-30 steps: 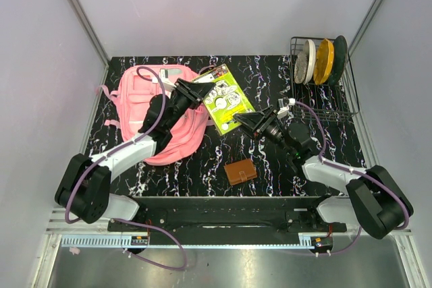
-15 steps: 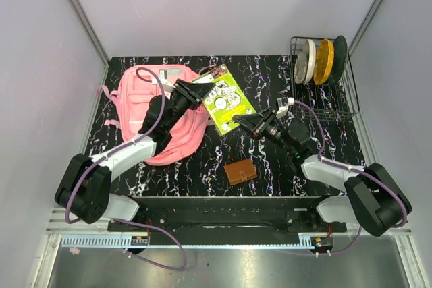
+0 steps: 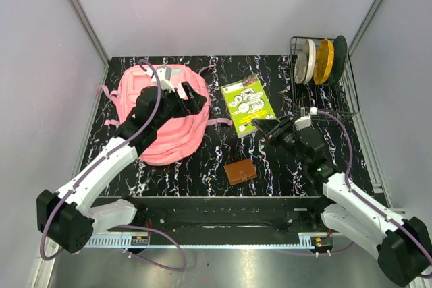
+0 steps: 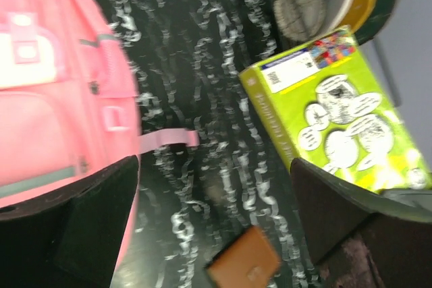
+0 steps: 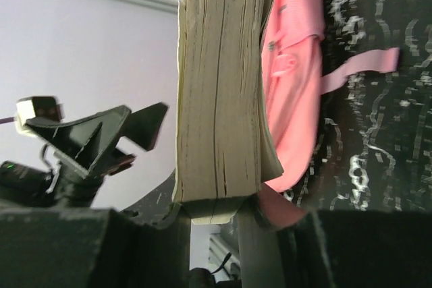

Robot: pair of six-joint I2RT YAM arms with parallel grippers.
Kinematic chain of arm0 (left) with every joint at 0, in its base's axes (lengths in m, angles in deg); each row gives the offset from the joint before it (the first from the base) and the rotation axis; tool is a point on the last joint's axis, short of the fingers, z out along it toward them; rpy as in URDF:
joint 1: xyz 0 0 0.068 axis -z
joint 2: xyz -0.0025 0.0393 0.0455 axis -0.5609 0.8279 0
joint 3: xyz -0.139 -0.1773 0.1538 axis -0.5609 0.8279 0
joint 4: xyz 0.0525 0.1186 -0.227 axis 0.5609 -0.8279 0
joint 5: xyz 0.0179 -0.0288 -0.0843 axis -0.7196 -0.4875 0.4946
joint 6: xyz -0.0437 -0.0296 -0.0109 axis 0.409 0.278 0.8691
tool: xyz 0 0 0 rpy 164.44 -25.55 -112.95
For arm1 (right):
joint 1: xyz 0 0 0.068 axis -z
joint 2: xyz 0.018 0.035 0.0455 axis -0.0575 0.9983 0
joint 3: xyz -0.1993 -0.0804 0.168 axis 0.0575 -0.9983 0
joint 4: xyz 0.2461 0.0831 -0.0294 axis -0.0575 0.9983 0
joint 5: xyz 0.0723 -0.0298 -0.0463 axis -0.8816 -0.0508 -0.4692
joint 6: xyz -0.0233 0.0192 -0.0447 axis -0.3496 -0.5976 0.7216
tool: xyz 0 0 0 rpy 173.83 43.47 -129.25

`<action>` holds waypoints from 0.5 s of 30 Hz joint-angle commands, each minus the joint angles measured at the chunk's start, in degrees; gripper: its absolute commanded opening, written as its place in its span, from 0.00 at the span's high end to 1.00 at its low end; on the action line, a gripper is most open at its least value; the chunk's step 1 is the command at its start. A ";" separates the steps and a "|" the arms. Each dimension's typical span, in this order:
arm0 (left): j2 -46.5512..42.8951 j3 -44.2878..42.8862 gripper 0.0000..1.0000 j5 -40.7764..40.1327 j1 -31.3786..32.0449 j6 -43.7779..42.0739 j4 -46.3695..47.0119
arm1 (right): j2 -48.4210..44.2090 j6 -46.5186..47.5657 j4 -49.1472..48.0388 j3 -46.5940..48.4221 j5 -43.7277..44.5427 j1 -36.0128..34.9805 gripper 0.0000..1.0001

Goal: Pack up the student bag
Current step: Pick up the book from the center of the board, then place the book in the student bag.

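The student bag (image 3: 156, 116), a soft pink backpack, lies flat at the left of the table and fills the left edge of the left wrist view (image 4: 47, 92). My left gripper (image 3: 192, 97) hovers open over the bag's right side with nothing between its fingers (image 4: 94, 224). A green book (image 3: 248, 104) is held up tilted right of the bag, clear of it. My right gripper (image 3: 260, 125) is shut on the book's near edge. In the right wrist view the book's page block (image 5: 219, 85) stands clamped between the jaws, with the pink bag (image 5: 293, 79) behind it.
A brown wallet (image 3: 240, 172) lies on the black marbled table near the front, seen also in the left wrist view (image 4: 244, 271). A wire rack (image 3: 324, 92) with upright plates (image 3: 322, 61) stands at the back right. A pink strap (image 4: 169, 139) trails off the bag's right side.
My left gripper let go of the book, opened wide and drew back over the bag. My right gripper closed on the book and pulled it right, off the bag.
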 commanded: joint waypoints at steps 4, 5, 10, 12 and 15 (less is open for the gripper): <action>5.96 -7.62 0.01 -3.22 -0.28 -22.55 -30.67 | -3.97 3.23 6.75 0.69 5.42 0.55 1.00; 6.76 -7.98 0.01 -2.43 0.07 -25.00 -31.72 | -3.88 3.05 6.84 0.60 5.25 0.46 1.00; 9.58 -10.79 0.01 -5.06 2.18 -29.67 -39.02 | -3.36 3.05 7.63 1.04 4.46 0.64 1.00; 10.28 -11.32 0.01 -4.27 2.53 -32.05 -40.25 | -3.01 3.05 7.72 1.21 4.10 0.81 1.00; 12.38 -11.15 0.02 -7.85 3.59 -33.37 -41.92 | -2.48 2.96 7.72 1.39 3.84 0.90 1.00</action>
